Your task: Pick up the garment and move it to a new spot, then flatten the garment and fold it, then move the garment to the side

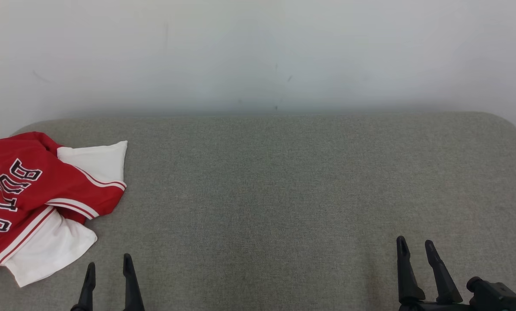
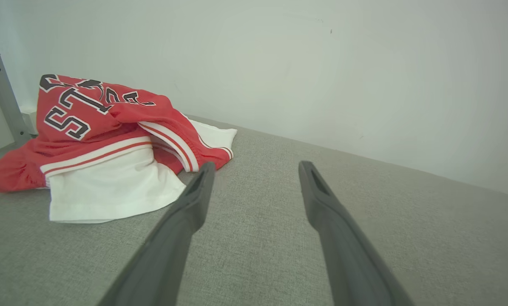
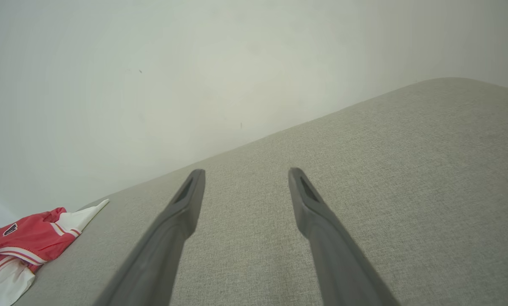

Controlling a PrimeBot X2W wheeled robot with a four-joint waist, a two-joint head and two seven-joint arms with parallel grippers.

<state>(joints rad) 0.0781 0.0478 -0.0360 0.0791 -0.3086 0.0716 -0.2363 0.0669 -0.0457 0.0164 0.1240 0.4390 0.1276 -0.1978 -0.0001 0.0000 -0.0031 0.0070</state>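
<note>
Garment point(image 1: 37, 194): a red-and-white jersey with black-and-white lettering lay crumpled at the left end of the desk point(image 1: 283, 194).
Left gripper point(image 1: 109, 260): was spread wide and held nothing; its fingertips pointed over bare grey fabric near the garment's white hem, apart from it.
Right gripper point(image 1: 414, 240): was spread wide and empty, over bare desk, well apart from the garment.
Desk: had a grey woven covering and rounded far corners, set against a white wall point(image 1: 258, 52).

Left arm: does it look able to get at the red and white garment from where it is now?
Probably yes. The left pincer stands open and empty close beside the garment, which lies bunched on the grey cushion with nothing between them; its white edge is nearest.
</note>
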